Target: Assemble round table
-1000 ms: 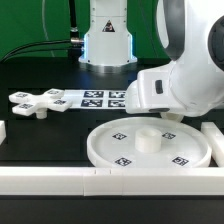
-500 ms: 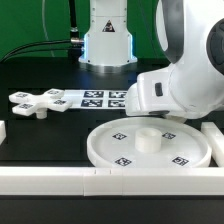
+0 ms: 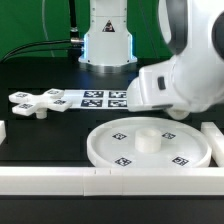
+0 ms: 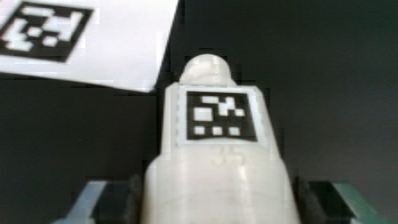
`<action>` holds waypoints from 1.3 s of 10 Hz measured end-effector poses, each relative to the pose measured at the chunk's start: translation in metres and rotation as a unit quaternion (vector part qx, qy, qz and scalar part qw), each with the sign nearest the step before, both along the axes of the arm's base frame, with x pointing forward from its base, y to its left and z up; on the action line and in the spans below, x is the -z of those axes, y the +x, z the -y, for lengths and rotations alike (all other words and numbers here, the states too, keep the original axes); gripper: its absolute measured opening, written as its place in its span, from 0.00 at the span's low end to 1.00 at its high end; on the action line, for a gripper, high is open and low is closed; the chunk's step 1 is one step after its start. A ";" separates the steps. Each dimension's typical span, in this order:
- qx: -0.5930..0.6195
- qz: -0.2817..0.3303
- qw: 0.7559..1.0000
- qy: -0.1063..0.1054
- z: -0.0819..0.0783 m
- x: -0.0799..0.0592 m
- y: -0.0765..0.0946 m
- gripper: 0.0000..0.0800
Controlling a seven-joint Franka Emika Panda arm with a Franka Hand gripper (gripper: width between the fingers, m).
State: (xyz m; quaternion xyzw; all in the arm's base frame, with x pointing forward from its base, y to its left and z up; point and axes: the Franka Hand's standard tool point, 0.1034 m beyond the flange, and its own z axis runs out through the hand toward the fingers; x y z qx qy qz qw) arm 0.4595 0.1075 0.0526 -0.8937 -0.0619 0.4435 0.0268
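A white cylinder (image 4: 217, 130) with a square tag and a narrowed, rounded tip fills the wrist view, and my gripper (image 4: 222, 202) is shut on it, a dark finger on each side. In the exterior view the white hand (image 3: 165, 85) hovers behind the far right rim of the large rimmed disc (image 3: 118, 150) and hides the jaws and all but a rounded end of the cylinder. The disc lies flat with its raised hub (image 3: 150, 140) in the middle. The cross-shaped piece (image 3: 38, 101) lies on the black table at the exterior view's left.
The marker board (image 3: 100, 98) lies flat behind the disc, and a corner of it shows beyond the cylinder's tip (image 4: 125, 55). Long white bars border the table at the front (image 3: 90, 181) and the right (image 3: 213, 136). The robot base (image 3: 107, 40) stands at the back.
The jaws have closed on the cylinder. The hand has shifted slightly up and toward the exterior view's right.
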 end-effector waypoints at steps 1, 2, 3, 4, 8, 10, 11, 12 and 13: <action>-0.012 0.002 1.000 0.017 0.004 -0.018 0.005 0.51; -0.018 0.009 0.999 0.029 0.009 -0.032 0.012 0.51; -0.022 0.019 0.999 0.037 0.010 -0.039 0.019 0.51; -0.022 0.029 0.999 0.038 0.009 -0.036 0.022 0.51; -0.029 0.085 0.995 0.053 0.010 -0.036 0.036 0.51; -0.038 0.174 0.981 0.071 0.030 -0.066 0.050 0.51; -0.033 0.203 0.976 0.069 0.035 -0.074 0.053 0.51; -0.030 0.251 0.965 0.067 0.036 -0.070 0.060 0.51; -0.029 0.282 0.957 0.066 0.036 -0.069 0.059 0.51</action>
